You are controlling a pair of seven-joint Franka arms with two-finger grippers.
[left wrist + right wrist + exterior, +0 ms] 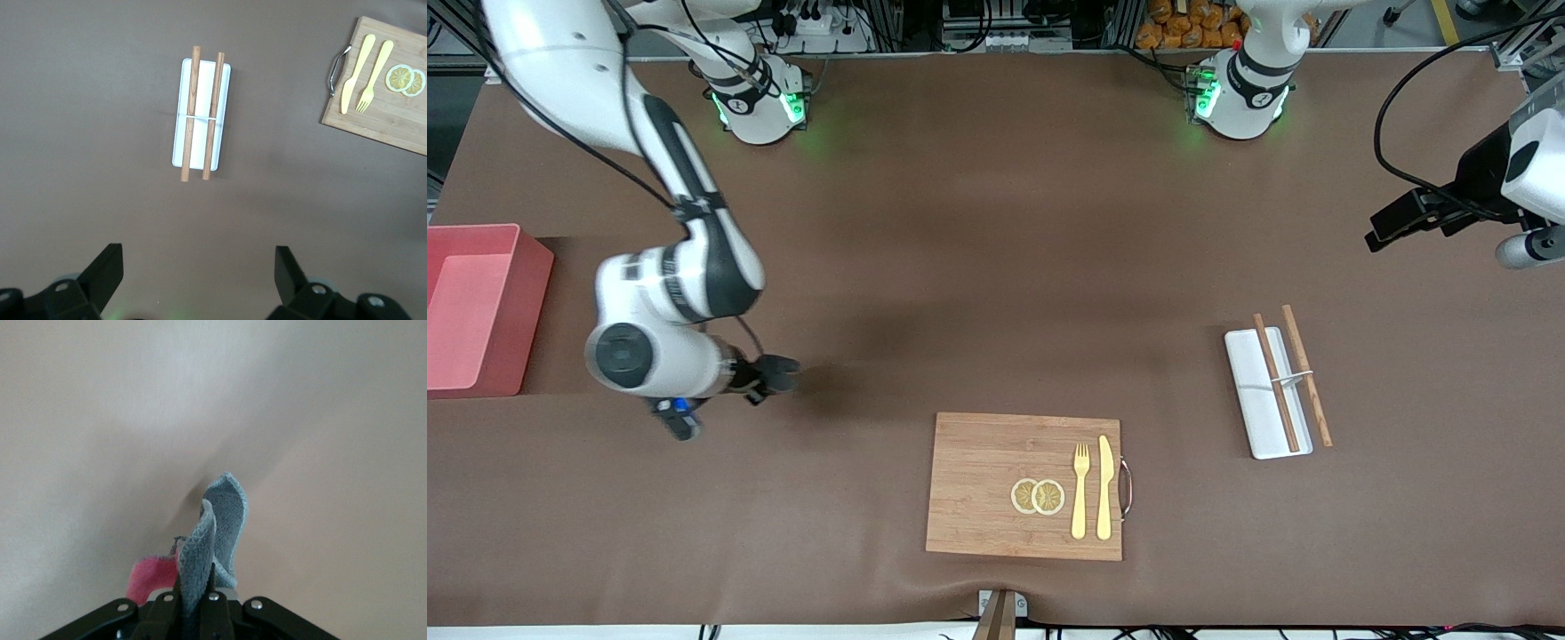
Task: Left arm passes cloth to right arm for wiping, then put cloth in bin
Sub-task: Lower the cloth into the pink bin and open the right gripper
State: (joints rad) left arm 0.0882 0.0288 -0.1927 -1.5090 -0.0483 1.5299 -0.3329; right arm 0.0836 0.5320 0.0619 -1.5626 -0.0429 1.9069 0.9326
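The cloth (223, 513) is grey and fuzzy with a pink-red part (150, 577) at one edge. My right gripper (193, 600) is shut on it, and the free end hangs toward the brown table cover. From the front, the right gripper (769, 378) and the dark cloth (783, 366) are low over the table between the pink bin (534, 302) and the wooden board (978, 480). My left gripper (198, 257) is open and holds nothing. It waits high over the left arm's end of the table (1387, 229).
The board carries a yellow fork (1080, 498), a knife (1105, 489) and lemon slices (1038, 496). A white tray (1249, 391) with two wooden chopsticks (200, 113) lies toward the left arm's end. The bin stands at the right arm's end.
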